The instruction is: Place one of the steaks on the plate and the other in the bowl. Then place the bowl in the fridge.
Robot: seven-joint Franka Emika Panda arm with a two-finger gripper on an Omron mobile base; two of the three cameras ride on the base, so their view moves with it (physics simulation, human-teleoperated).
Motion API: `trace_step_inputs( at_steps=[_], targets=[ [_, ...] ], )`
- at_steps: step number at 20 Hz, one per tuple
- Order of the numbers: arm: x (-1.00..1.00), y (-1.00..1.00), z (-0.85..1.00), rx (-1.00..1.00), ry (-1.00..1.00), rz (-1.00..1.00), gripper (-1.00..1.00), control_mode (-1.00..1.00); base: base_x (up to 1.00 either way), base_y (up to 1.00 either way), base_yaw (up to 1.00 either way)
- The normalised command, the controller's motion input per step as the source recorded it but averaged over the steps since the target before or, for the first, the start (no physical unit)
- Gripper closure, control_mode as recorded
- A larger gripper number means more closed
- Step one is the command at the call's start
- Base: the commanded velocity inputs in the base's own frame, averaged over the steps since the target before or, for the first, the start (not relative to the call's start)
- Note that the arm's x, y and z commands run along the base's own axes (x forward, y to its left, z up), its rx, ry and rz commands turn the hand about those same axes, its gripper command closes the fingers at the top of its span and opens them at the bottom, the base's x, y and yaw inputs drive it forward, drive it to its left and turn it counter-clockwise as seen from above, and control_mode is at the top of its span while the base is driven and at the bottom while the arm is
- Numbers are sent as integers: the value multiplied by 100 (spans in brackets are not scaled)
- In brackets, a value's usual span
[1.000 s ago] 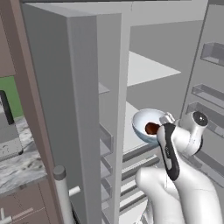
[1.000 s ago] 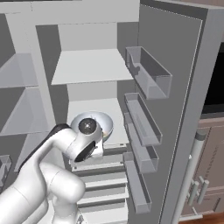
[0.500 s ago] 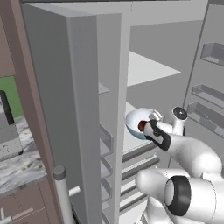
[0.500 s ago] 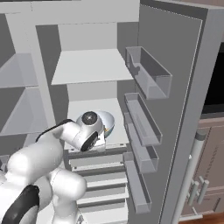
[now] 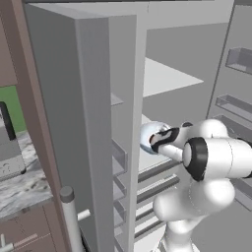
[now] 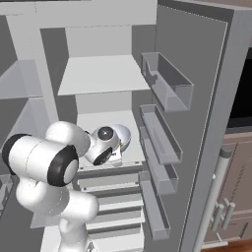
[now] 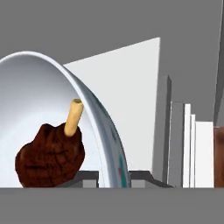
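Swung deeper between fridge [image 6: 216,98] shelves [image 6: 103,74], pincer [image 7: 111,181] pinching bowl [image 7: 39,96] rim, door bins [image 6: 165,81] beside

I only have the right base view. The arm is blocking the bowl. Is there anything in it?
Observer: Yes. The hand view shows a dark reddish-brown drumstick with a pale bone sticking up, lying inside the bowl.
Operator: Is the claw shut on the bowl?
Observer: Yes. In the hand view the bowl's rim runs down between the fingertips, and the claw is shut on it.
Operator: Is the bowl inside the fridge yet?
Observer: The left base view puts it past the open fridge door's edge, just over the front of a white shelf. I can't tell whether it touches the shelf.
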Motion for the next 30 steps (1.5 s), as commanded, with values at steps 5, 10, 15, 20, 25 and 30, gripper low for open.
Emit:
trace_step_inputs(
  at_steps=[5,10,15,20,25,30],
  targets=[
    [35,0,-21,0,0,0,100,-100,0,0,0],
    [17,0,-1,0,2,0,100,-100,0,0,0],
    [7,3,0,0,3,0,100,-100,0,0,0],
    [9,8,0,-2,2,0,-100,-100,0,0,0],
    [3,9,11,-5,0,3,-100,-100,0,0,0],
    [0,16,37,-4,-3,6,-100,-100,0,0,0]
  ],
)
